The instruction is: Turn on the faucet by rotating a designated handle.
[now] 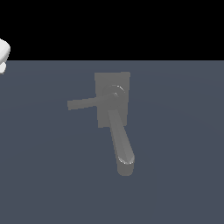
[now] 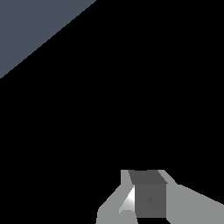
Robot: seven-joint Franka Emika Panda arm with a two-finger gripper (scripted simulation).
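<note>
My hand (image 2: 146, 205) sits well away from the faucet (image 1: 113, 103), handle (image 1: 82, 104) untouched, and I cannot tell whether it's spread.

Matt grey faucet (image 1: 114, 109), faint sheen on spout tip; floor (image 1: 183, 175) flat slate-blue.

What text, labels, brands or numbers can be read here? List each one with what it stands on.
None. The faucet, its handle and spout are plain grey with no markings. The white robot arm at the exterior view's left edge bears no lettering, and the gripper in the wrist view shows none either.
</note>
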